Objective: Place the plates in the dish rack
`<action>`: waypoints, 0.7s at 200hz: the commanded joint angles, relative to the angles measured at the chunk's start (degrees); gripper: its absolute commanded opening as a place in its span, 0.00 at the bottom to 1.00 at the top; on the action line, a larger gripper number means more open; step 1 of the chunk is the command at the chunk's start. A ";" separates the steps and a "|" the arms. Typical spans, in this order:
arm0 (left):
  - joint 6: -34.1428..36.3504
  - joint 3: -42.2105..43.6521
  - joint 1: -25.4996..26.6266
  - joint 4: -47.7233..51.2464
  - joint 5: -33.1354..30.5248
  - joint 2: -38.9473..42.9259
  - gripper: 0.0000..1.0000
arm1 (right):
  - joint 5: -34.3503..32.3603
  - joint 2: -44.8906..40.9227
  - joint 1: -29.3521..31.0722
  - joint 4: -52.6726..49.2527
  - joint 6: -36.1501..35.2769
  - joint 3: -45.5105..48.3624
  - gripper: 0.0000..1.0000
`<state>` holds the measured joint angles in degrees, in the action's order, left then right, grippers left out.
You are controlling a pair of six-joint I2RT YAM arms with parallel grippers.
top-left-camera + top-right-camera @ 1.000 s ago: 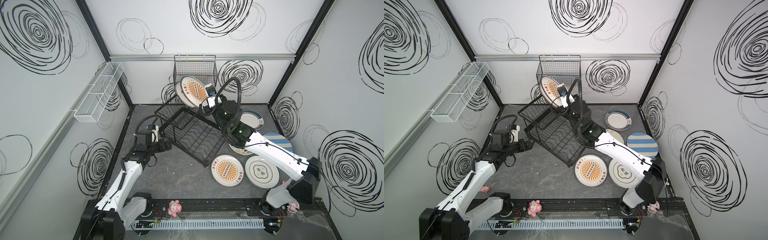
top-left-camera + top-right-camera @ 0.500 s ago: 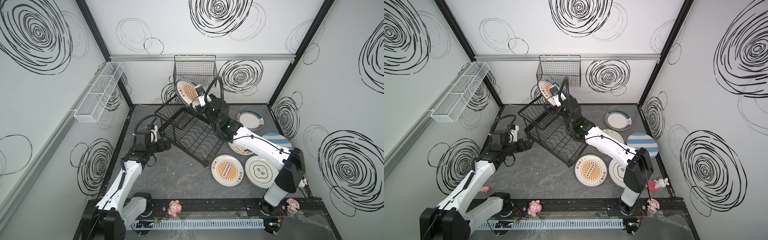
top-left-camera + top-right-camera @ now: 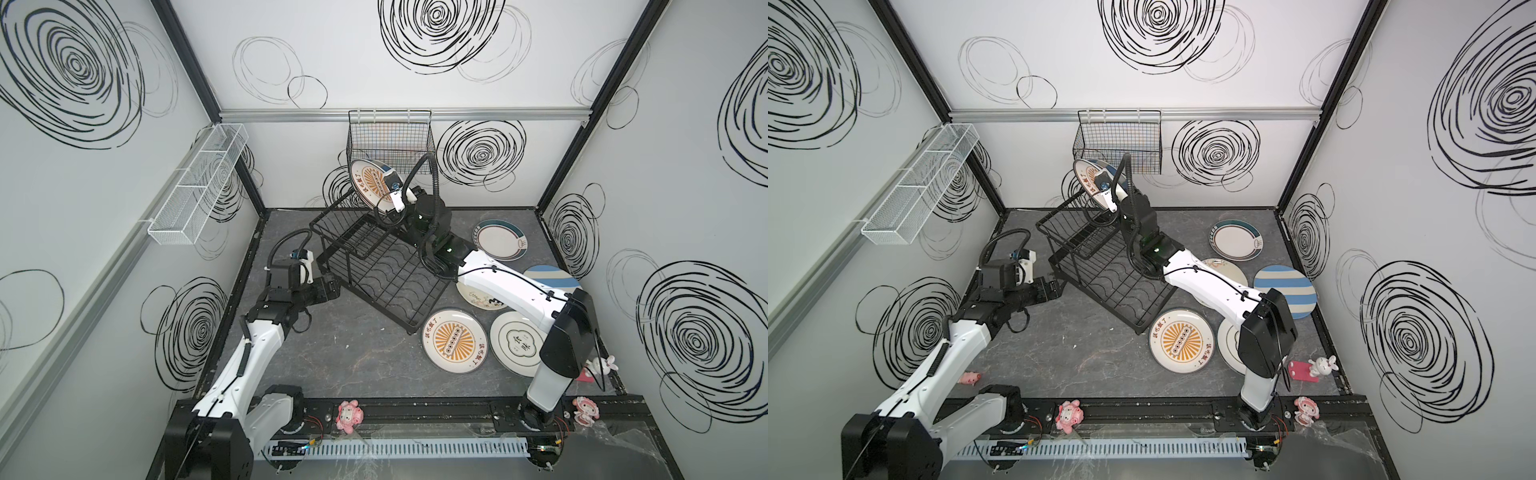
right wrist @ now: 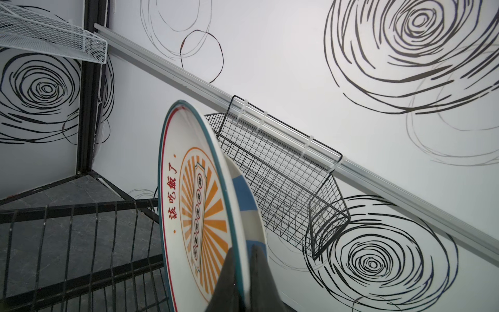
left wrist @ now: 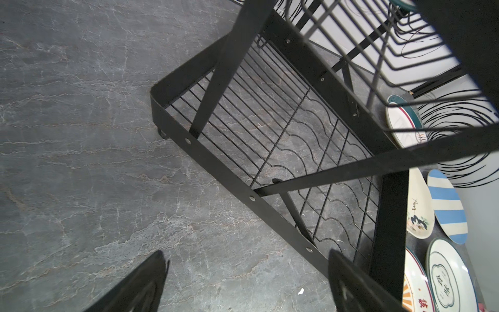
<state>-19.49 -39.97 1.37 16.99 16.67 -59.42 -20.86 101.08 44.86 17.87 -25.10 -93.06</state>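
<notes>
Right gripper pinches the sunburst plate on edge, above the rack upper tier; left gripper gapes wide

Black wire dish rack on grey marbled bench. Left gripper jaws wide apart, near rack frame. Blue-and-cream striped ceramic plate and teal-rimmed white plate lie beyond rack.

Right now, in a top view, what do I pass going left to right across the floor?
Left pincer → dish rack → flat sunburst plate → white plate with characters → bunny toy.
</notes>
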 commanded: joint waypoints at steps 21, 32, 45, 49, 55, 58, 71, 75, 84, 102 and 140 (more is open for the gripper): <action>0.80 0.33 -0.66 -0.87 0.74 -0.35 0.96 | -0.77 -0.24 -0.65 3.21 -2.99 -5.23 0.00; 0.77 0.33 -0.66 -0.85 0.87 -0.35 0.96 | -0.71 -0.26 -0.65 2.84 -3.03 -5.68 0.00; 0.84 0.33 -0.66 -0.82 0.99 -0.44 0.96 | -0.79 -0.35 -0.63 2.31 -3.03 -5.78 0.00; 0.80 0.33 -0.66 -0.82 1.00 -0.44 0.96 | -0.77 -0.44 -0.65 2.34 -3.01 -5.59 0.00; 0.75 0.28 -0.66 -0.79 1.08 -0.41 0.96 | -0.71 -0.57 -0.65 2.34 -2.94 -5.20 0.00; 0.72 0.32 -0.66 -0.82 1.09 -0.38 0.96 | -0.70 -0.61 -0.65 2.30 -2.87 -4.96 0.00; 0.76 0.41 -0.62 -0.82 1.09 -0.11 0.96 | -0.89 -0.71 -0.65 2.41 -2.62 -4.10 0.00; 0.72 0.37 -0.66 -0.90 1.07 -0.13 0.96 | -0.98 -0.70 -0.66 2.35 -2.61 -3.96 0.00; 0.72 0.37 -0.66 -0.90 1.09 -0.01 0.96 | -1.22 -0.71 -0.65 2.50 -2.62 -3.39 0.00; 0.70 0.50 -0.66 -0.87 1.24 -0.01 0.96 | -1.21 -0.93 -0.65 2.78 -2.41 -2.37 0.00; 0.74 0.52 -0.66 -0.91 1.20 0.06 0.96 | -1.04 -1.20 -0.74 3.09 -2.19 -1.27 0.00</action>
<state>-19.49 -39.97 1.32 16.99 17.12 -59.59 -21.41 101.19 44.42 16.97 -27.05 -94.37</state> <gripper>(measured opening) 0.960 0.087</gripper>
